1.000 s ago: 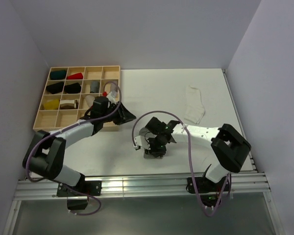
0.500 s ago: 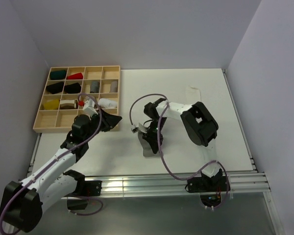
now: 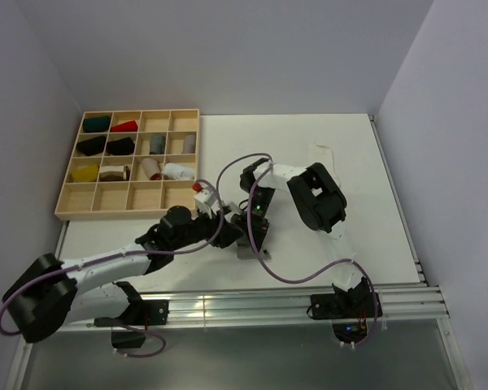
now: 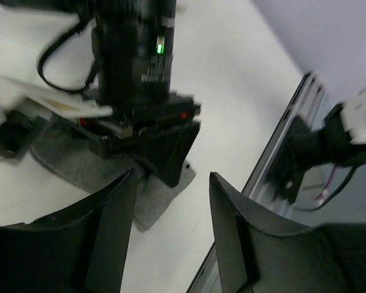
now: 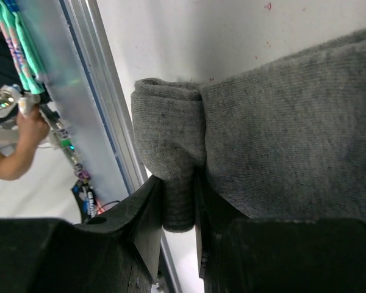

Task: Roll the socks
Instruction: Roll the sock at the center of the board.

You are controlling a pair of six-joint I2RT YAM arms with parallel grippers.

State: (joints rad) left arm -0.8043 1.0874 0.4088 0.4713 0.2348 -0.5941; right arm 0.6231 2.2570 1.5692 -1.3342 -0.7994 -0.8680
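The mid-grey sock (image 3: pixel 246 253) lies on the white table near the front middle, mostly under the two grippers. My right gripper (image 3: pixel 253 236) points down onto it. In the right wrist view the right gripper (image 5: pixel 178 186) is shut on a folded, rolled end of the grey sock (image 5: pixel 280 134). My left gripper (image 3: pixel 231 232) is open and empty just left of the right gripper. In the left wrist view the left gripper (image 4: pixel 172 178) frames the grey sock (image 4: pixel 79 168) and the right gripper's black body (image 4: pixel 140 116). The plain white sock (image 3: pixel 320 151) lies flat at the back right, partly behind the right arm.
A wooden tray (image 3: pixel 106 214) of compartments stands at the back left, holding small red, yellow, green, black and grey bundles. The metal rail (image 3: pixel 228 305) runs along the table's near edge and also shows in the left wrist view (image 4: pixel 280 152). Walls close in on both sides.
My left arm has swung from the tray down and right to beside the right gripper. My right arm has folded in over the grey sock.
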